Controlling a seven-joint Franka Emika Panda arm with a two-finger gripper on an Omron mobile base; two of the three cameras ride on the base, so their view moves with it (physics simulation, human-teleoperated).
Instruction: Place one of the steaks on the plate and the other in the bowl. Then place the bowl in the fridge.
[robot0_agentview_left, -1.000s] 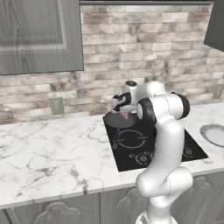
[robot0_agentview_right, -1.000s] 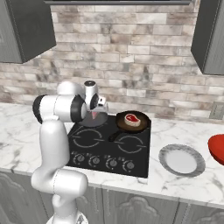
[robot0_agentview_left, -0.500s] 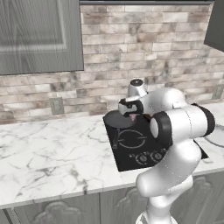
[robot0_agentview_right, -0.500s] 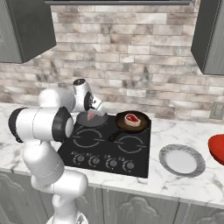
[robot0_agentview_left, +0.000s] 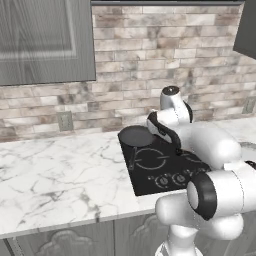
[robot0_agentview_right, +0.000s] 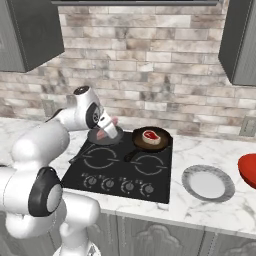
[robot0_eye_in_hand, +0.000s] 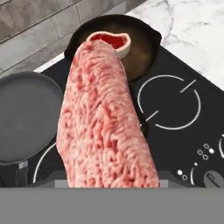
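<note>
The gripper (robot0_agentview_right: 107, 131) is clamped on the flat pink-red steak (robot0_eye_in_hand: 105, 122), its jaws held apart by the slab's thickness, and it hangs over the middle of the black cooktop (robot0_agentview_right: 122, 167), to the right of the empty dark pan (robot0_agentview_right: 102, 136). In the hand view the slab runs lengthwise straight out from the fingers, but its long axis lies across the gripper's own line, and its far end points toward the second pan (robot0_eye_in_hand: 140, 41) at the back right of the cooktop, where the rounder steak with the pale fat rim (robot0_agentview_right: 150, 135) lies. What the next move turns on is where the dishes lie: the grey plate (robot0_agentview_right: 208, 182) sits on the marble counter (robot0_agentview_right: 220, 212) just past the cooktop's right front corner, and the red bowl (robot0_agentview_right: 248, 170) is further right again, at the picture's right edge. Either target therefore lies to the robot's right and nearer the counter's front edge (the plate being the closer), so I would expect a rightward carry across the rest of the cooktop, passing over the occupied pan.
</note>
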